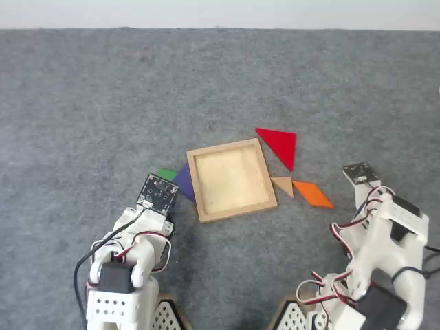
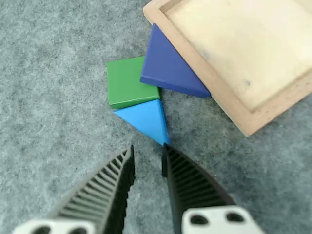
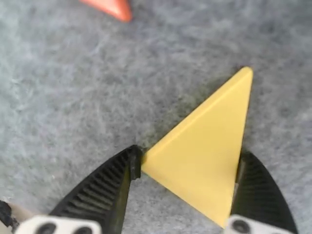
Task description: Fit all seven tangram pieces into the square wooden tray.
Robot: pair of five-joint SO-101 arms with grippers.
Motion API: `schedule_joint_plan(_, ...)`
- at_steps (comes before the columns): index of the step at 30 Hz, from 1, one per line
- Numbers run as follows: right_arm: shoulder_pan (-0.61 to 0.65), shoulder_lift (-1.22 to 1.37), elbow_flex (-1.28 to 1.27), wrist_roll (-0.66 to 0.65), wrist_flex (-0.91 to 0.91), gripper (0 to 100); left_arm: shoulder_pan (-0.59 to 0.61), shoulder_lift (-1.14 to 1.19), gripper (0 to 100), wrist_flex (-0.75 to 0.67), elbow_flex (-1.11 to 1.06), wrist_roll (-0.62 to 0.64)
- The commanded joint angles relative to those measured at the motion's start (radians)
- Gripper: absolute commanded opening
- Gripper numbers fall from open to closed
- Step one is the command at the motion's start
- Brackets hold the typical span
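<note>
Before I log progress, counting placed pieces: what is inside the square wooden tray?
Nothing: the tray shows a bare wooden floor in the high view, no piece in it. Nothing covers its inside; the dark blue triangle lies outside against its wall.

The grey worktop [image 1: 103, 89] is carrying a wooden tray [image 1: 238, 210] at its middle. A red triangle [image 1: 280, 144], tan triangle [image 1: 284, 184] and orange parallelogram [image 1: 313, 194] are lying just right of it. A dark blue triangle [image 1: 184, 181], green square [image 1: 166, 174] and light blue triangle [image 2: 146, 119] are lying left of it. A yellow triangle [image 3: 209, 156] is sitting near right.

Pale wooden tray [image 1: 193, 180], yellow triangle [image 3: 207, 158], grey mat [image 1: 103, 103]
</note>
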State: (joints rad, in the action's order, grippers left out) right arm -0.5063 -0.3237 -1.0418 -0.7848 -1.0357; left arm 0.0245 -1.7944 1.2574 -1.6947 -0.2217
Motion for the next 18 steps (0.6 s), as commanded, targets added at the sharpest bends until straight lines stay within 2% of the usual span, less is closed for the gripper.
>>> schedule_joint_plan(1,0.012,0.008,0.063,0.029,-0.044,26.7,0.002,-0.018,9,0.008,0.010,-0.006)
schedule_joint_plan(5,0.018,0.008,0.153,0.051,-0.116,26.7,0.002,-0.018,9,0.008,0.010,-0.006)
schedule_joint_plan(8,0.070,0.008,0.207,0.083,-0.157,26.7,0.002,-0.018,9,0.008,0.010,-0.006)
schedule_joint_plan(13,0.228,0.008,0.264,0.195,-0.189,26.7,0.002,-0.018,9,0.008,0.010,-0.006)
schedule_joint_plan(18,0.440,0.015,0.339,0.311,-0.189,26.7,0.002,-0.018,9,0.008,0.010,-0.006)
